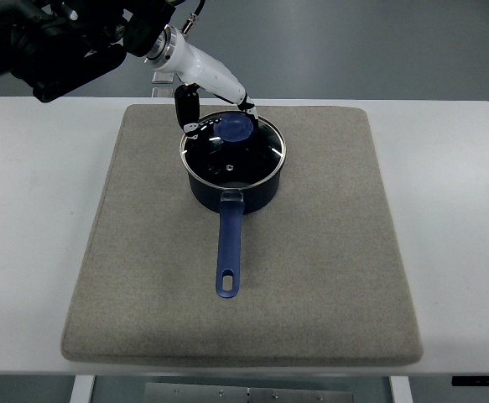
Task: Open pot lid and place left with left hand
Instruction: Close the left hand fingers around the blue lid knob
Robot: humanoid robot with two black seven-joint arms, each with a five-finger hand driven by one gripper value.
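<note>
A dark blue saucepan [231,189] stands on the mat, its long blue handle [229,252] pointing toward the near edge. The glass lid [252,159] lies flat on the pan's rim, with a round blue knob [236,128] at its far side. My left hand [219,113] reaches in from the upper left on a white wrist and hovers right over the knob. One black finger [187,109] hangs to the knob's left and another fingertip [247,105] sits just to its right. The fingers are spread, and the knob shows uncovered between them. No right arm is in the picture.
A beige felt mat [311,269] covers most of a white table [454,210]. Bare mat lies to the left of the pan [135,218]. The arm's black body [59,42] fills the upper left corner.
</note>
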